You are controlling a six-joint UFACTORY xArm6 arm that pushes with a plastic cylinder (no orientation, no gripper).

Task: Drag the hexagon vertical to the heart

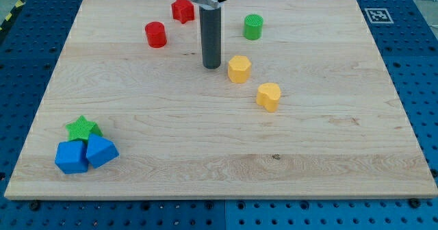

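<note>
The yellow hexagon (239,69) lies on the wooden board (205,141) a little above its middle. The yellow heart (268,96) lies just below and to the right of it, a small gap apart. My tip (212,66) stands just left of the hexagon, close to it but apart. The dark rod rises from the tip to the view's top.
A red cylinder (156,34) and a red star (181,9) lie at the top left of my tip, the star partly behind the rod's collar. A green cylinder (253,27) lies at the top right. A green star (81,128) and two blue blocks (71,157) (101,150) cluster at the bottom left.
</note>
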